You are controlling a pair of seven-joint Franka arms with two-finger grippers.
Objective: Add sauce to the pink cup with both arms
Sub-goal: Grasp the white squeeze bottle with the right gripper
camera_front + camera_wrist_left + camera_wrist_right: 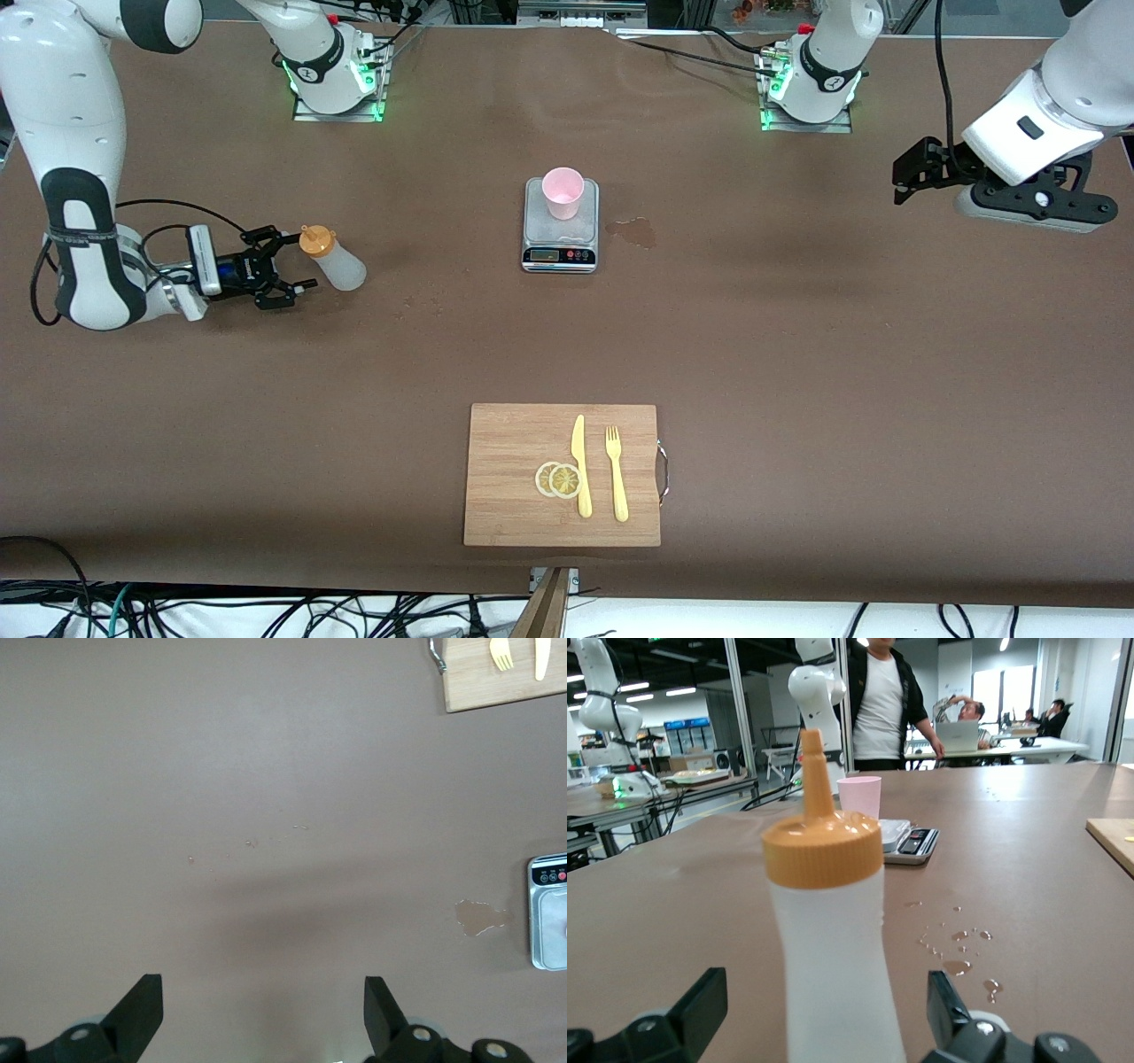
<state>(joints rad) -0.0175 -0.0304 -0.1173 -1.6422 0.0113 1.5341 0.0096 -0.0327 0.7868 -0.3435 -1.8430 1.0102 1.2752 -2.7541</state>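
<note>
The sauce (335,259) is a whitish squeeze bottle with an orange nozzle cap, standing upright toward the right arm's end of the table. My right gripper (301,261) lies low beside it and is open. In the right wrist view the sauce (833,939) stands between the spread fingers of the right gripper (824,983), with a gap on each side. The pink cup (563,192) stands upright on a grey kitchen scale (560,235) at mid-table, also seen as the pink cup (859,796). My left gripper (898,183) hangs open over the left arm's end; the left gripper (261,981) has only bare table below.
A wooden cutting board (523,443) lies nearer the front camera than the scale, with a yellow knife (580,465), a fork (616,474) and lemon slices (558,479) on it. A wet spill (636,232) marks the table beside the scale. Droplets (957,948) lie near the bottle.
</note>
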